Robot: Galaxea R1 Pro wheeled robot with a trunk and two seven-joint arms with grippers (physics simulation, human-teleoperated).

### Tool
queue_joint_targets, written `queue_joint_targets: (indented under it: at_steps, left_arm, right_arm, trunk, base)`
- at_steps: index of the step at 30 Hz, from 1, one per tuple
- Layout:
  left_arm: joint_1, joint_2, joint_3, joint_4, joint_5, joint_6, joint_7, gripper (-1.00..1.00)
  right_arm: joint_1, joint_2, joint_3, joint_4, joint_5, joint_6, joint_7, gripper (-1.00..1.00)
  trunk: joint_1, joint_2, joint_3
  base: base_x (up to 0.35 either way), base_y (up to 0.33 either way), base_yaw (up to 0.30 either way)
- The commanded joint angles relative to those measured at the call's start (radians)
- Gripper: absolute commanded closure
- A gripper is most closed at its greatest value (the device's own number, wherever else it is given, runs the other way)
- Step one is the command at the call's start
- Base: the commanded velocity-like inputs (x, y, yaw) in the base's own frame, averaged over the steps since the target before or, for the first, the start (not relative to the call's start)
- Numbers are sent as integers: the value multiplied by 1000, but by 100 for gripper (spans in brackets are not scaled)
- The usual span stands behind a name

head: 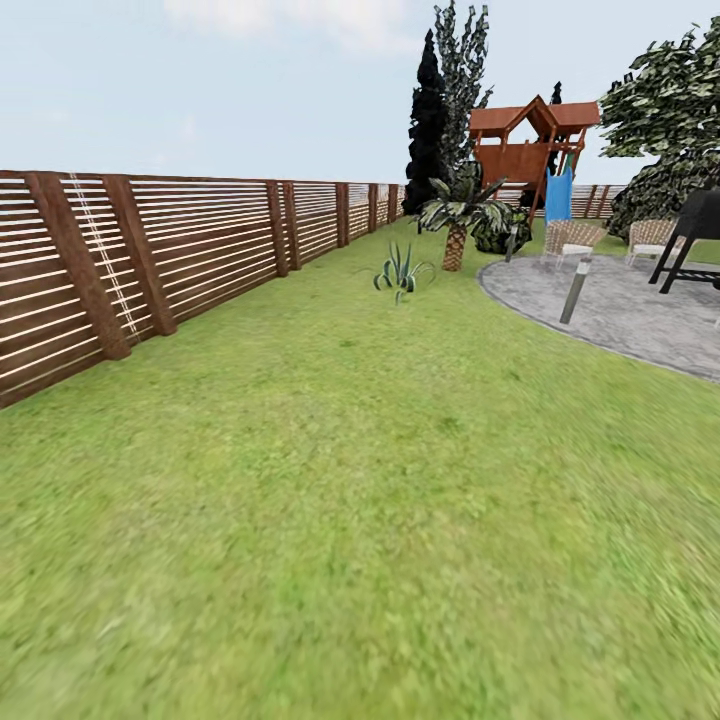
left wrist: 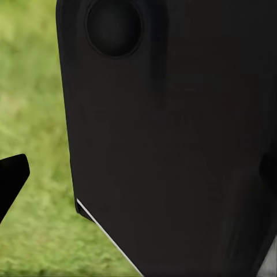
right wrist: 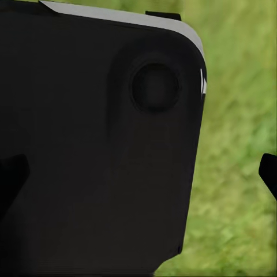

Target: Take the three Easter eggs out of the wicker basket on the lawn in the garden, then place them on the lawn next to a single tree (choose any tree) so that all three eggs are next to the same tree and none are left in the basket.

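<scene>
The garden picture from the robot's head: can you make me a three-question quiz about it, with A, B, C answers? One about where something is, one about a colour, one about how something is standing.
1. Where does the wooden fence run?
A. Along the left side of the lawn
B. Across the stone patio
C. Behind the chairs only

2. What colour is the slide on the playset?
A. Yellow
B. Blue
C. Green

3. How does the short grey post at the patio's edge stand?
A. Lying flat
B. Perfectly upright
C. Leaning to one side

Answers:
1 A, since the slatted fence follows the lawn's left edge into the distance.
2 B, since the slide hanging from the brown playset is bright blue.
3 C, since the post's top tilts off to the side from its base.
</scene>
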Motion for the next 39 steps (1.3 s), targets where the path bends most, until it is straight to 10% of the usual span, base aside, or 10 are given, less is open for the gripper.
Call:
queue_joint_targets:
  at_steps: [1, 39]
  left_arm:
    - [1, 0, 0, -2, 1, 0, -1, -100]
    - [1, 5, 2, -2, 2, 0, -1, -100]
  right_arm:
    - [-1, 0, 0, 2, 8, -2, 0, -100]
    - [-1, -1, -5, -2, 34, -7, -2, -100]
  trunk:
    - [0, 0, -1]
    - [0, 0, -1]
  base:
    - [0, 0, 1]
    - [247, 76, 9]
